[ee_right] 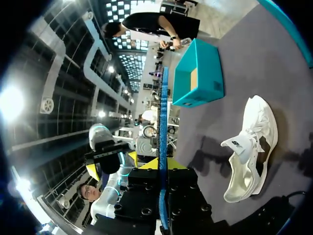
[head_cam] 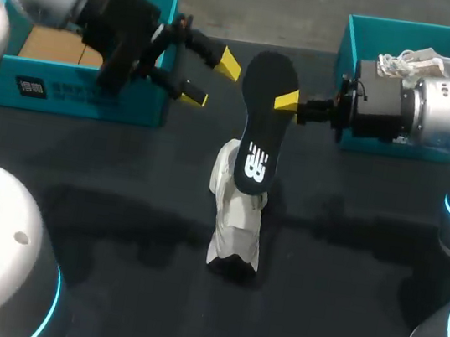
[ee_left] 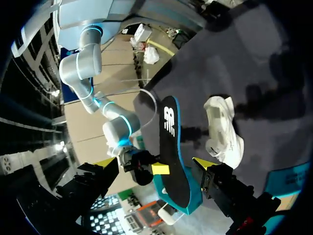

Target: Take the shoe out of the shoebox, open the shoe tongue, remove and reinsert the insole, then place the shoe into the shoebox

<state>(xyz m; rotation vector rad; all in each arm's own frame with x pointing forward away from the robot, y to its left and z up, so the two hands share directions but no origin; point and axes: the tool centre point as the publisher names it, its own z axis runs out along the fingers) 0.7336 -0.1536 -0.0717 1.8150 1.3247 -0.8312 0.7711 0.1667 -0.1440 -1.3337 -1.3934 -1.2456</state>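
Teal shoebox (head_cam: 354,44): white shoe (head_cam: 427,61) inside | left jaws spread | right jaws pinching insole (head_cam: 260,114)

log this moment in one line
step: insole out | right gripper: shut on insole | left gripper: open | shoe: on table

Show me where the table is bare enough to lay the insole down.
Bare table lies left of the white shoe, by the left box, and right of the shoe, by the right box. Crowded: between the boxes, where the left hand and right hand flank the insole.
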